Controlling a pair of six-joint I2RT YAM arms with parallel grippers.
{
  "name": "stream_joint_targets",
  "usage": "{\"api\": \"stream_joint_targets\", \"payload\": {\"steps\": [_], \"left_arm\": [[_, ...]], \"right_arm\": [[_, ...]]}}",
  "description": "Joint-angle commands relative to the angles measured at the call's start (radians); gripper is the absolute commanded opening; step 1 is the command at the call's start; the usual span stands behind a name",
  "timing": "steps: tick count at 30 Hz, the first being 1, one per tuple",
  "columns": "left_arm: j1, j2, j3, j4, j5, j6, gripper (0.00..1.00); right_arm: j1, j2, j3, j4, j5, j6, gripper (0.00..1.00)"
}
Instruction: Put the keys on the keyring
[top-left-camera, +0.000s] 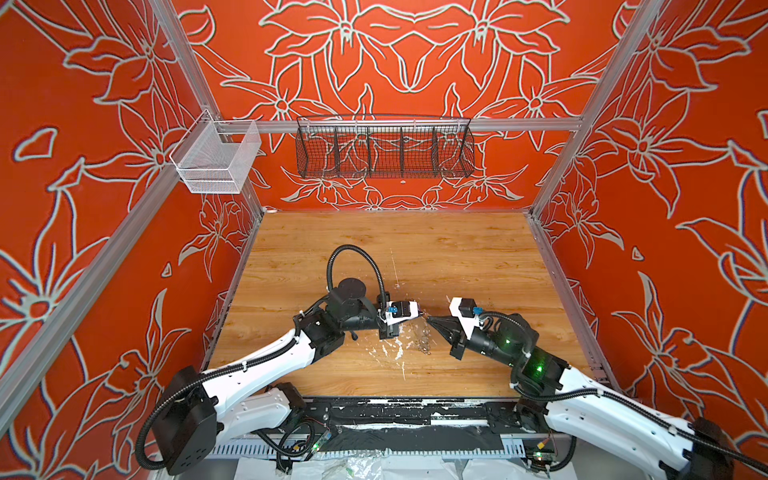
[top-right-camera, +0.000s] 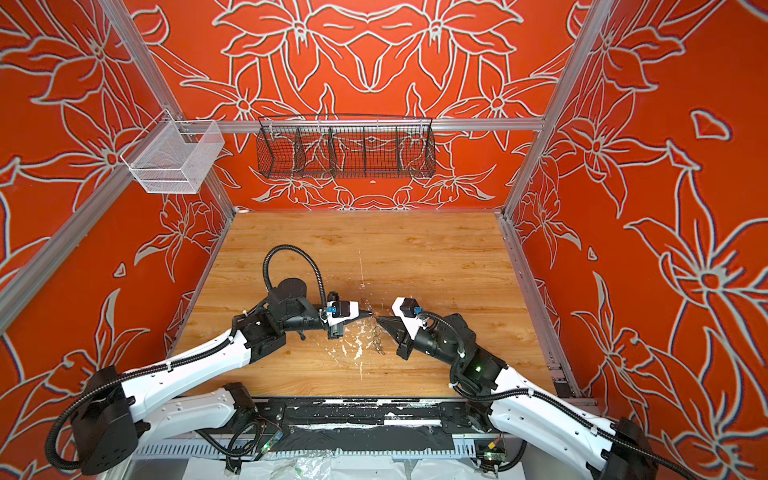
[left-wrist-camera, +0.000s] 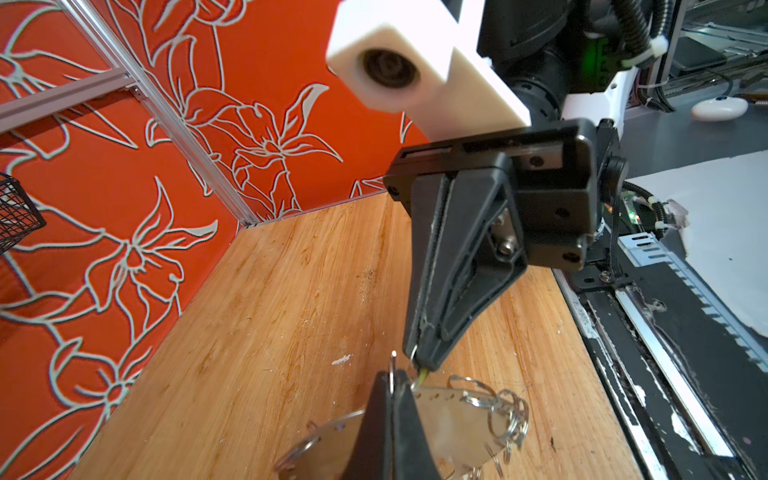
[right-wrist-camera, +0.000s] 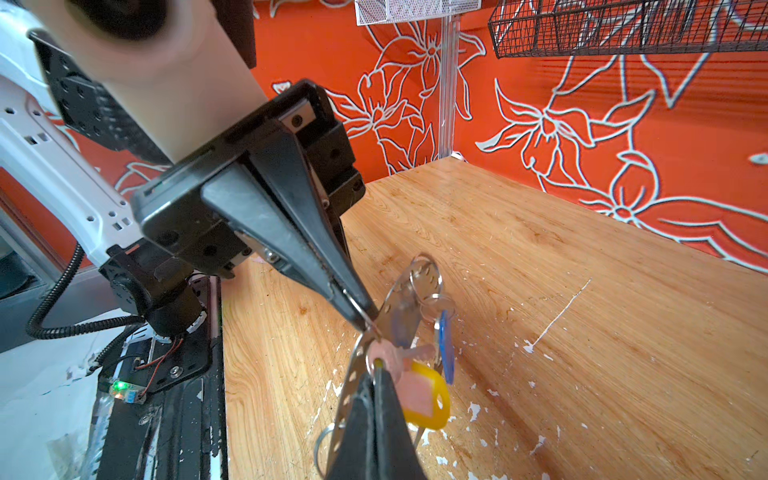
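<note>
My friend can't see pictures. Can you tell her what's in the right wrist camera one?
Two shut black grippers meet tip to tip above a wooden table, the left gripper pinching a small split ring on the flat metal keyring. A yellow-tagged key and a blue-tagged key hang by the keyring.

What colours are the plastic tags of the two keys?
One yellow tag, one blue tag; best in the right wrist view.

Above the table's (top-left-camera: 457, 249) front middle, the left gripper (top-left-camera: 419, 314) and right gripper (top-left-camera: 430, 320) meet tip to tip; the keyring (right-wrist-camera: 399, 307) hangs between them, seemingly with both keys (right-wrist-camera: 432, 374) on it.
</note>
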Motion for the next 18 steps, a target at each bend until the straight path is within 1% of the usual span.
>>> {"api": "stream_joint_targets", "payload": {"steps": [1,10,18], "left_arm": [[-0.01,-0.011,-0.006,0.035,-0.007,0.038,0.0],[-0.013,0.009,0.0,0.038,-0.05,0.042,0.0],[-0.022,0.022,0.003,0.027,-0.049,0.07,0.0]], "right_arm": [[0.005,0.001,-0.003,0.041,-0.028,0.036,0.0],[0.005,0.001,-0.004,0.04,-0.045,0.039,0.0],[0.005,0.01,0.002,0.053,-0.039,0.067,0.0]]}}
